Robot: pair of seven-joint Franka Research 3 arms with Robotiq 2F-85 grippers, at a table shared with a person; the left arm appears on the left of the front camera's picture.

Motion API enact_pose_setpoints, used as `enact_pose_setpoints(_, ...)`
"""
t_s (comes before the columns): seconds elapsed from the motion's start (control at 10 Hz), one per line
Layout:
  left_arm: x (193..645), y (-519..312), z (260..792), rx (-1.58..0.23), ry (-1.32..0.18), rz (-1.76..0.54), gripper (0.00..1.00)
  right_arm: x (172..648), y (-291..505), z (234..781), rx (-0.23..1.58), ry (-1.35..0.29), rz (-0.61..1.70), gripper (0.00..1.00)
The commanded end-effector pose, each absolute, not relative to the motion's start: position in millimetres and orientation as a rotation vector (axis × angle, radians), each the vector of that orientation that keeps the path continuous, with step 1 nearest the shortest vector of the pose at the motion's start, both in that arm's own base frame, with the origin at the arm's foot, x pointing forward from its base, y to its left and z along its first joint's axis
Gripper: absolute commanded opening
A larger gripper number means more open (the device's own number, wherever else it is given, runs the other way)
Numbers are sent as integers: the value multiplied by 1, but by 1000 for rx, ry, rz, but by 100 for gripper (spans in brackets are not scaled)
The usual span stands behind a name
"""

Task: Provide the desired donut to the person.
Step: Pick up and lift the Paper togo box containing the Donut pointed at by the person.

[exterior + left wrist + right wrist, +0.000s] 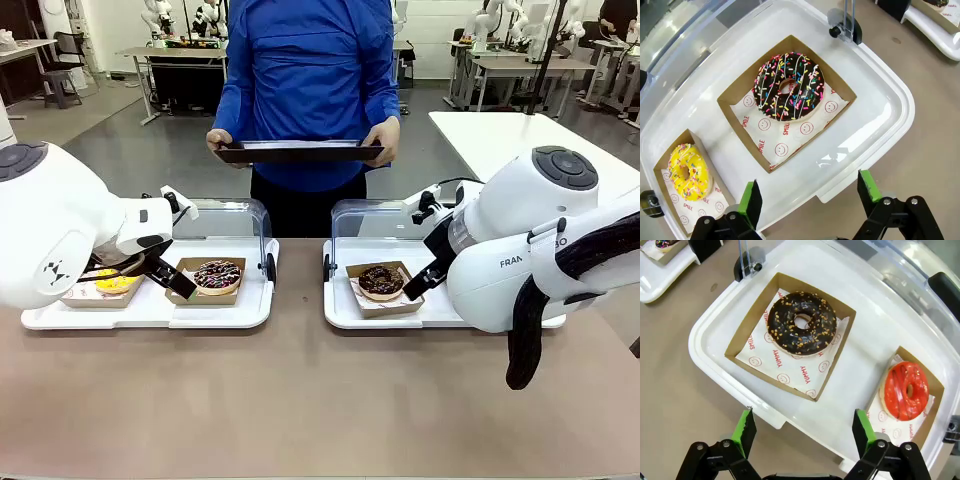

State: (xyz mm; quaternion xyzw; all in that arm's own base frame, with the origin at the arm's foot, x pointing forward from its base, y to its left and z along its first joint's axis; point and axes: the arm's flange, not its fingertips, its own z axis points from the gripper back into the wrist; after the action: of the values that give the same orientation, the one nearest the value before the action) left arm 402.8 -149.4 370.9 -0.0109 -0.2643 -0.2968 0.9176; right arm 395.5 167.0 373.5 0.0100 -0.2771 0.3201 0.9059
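Observation:
The person (300,70), in a bright blue coat, stands at the far side holding a black tray (297,152) with both hands. On the left white tray (150,310) lie a yellow sprinkled donut (688,171) and a chocolate donut with coloured sprinkles (788,86), each in a cardboard box. My left gripper (810,197) hovers open above that tray's near edge. The right white tray (705,335) holds a chocolate nut donut (802,322) and a red glazed donut (906,390). Over its near edge my right gripper (804,432) hangs open. I cannot tell which donut is the desired one.
Each white tray has a clear hinged lid (225,215) standing open at its back, with a black hinge post (844,30) at the corner. Bare brown tabletop (300,400) stretches between the trays and the near edge. Both bulky white arms (520,250) overhang the trays' outer ends.

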Motion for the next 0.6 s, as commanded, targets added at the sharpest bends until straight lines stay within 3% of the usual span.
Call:
enact_pose_setpoints(0.0, 403, -150, 372, -22, -546, -611, 100, 396, 167, 374, 21, -572, 661, 100)
enact_pose_setpoints(0.5, 403, -150, 372, -22, -546, -611, 100, 396, 167, 374, 21, -572, 661, 100)
